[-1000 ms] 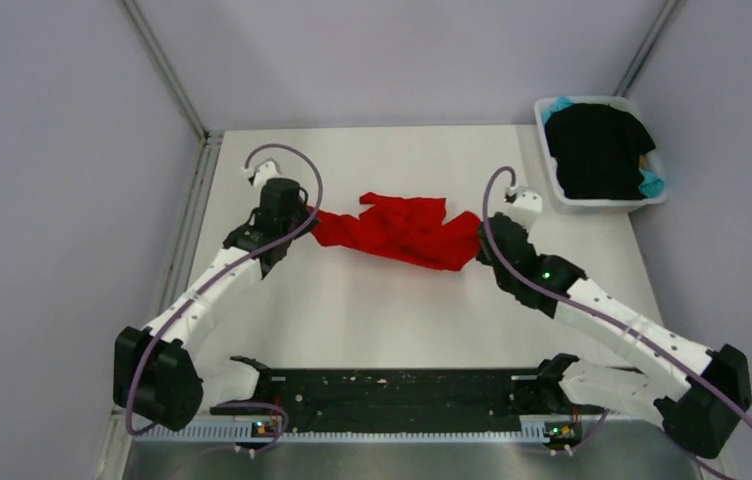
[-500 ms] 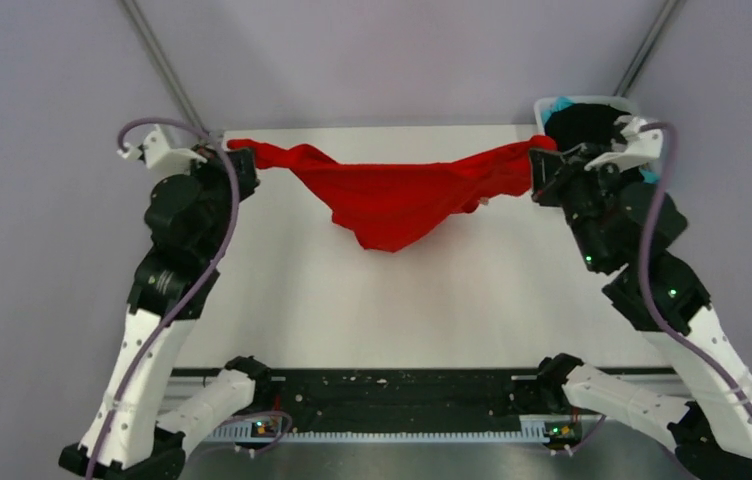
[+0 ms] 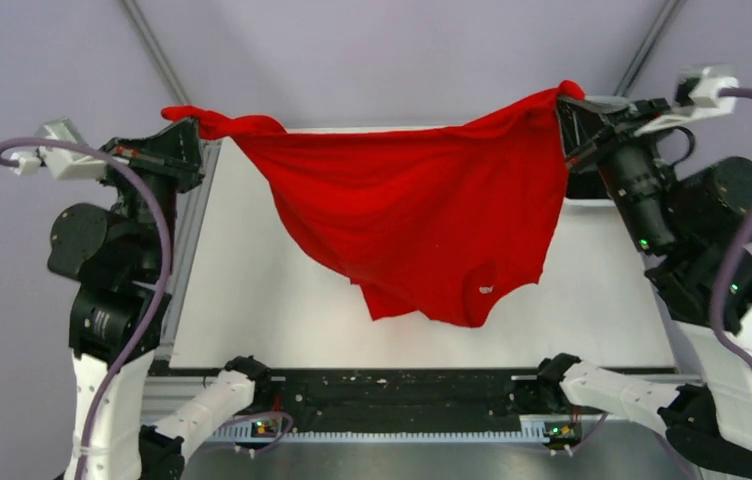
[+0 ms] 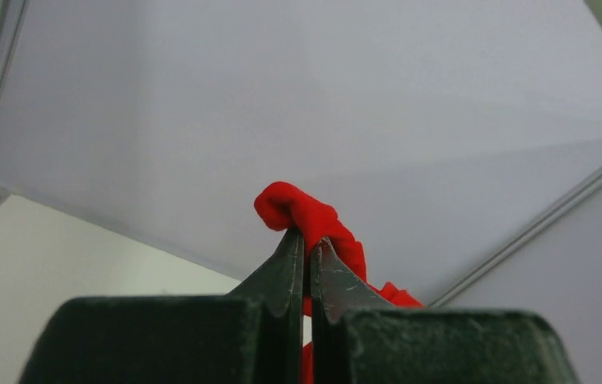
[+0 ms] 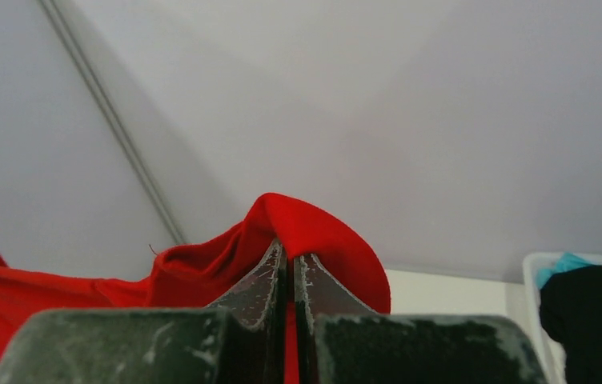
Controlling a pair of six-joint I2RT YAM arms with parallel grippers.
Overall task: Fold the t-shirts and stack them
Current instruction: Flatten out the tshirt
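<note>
The red t-shirt point(image 3: 412, 215) hangs spread in the air above the table, stretched between my two grippers, its lower edge dangling toward the near side. My left gripper point(image 3: 190, 125) is shut on one top corner at the far left; the pinched red cloth shows at its tips in the left wrist view point(image 4: 306, 220). My right gripper point(image 3: 564, 100) is shut on the other top corner at the far right, with red cloth point(image 5: 306, 232) over its tips. The black t-shirt point(image 5: 594, 312) and a bit of the teal one point(image 5: 560, 264) lie in the tub, seen in the right wrist view.
The white plastic tub point(image 5: 534, 272) stands at the table's far right, mostly hidden behind my right arm in the top view. The white table point(image 3: 252, 290) lies below the hanging shirt. Grey walls with metal frame posts point(image 3: 157, 55) close in the back and sides.
Both arms have lifted the red shirt from a crumpled heap on the table to high in the air and moved apart, so the shirt now hangs spread wide.
</note>
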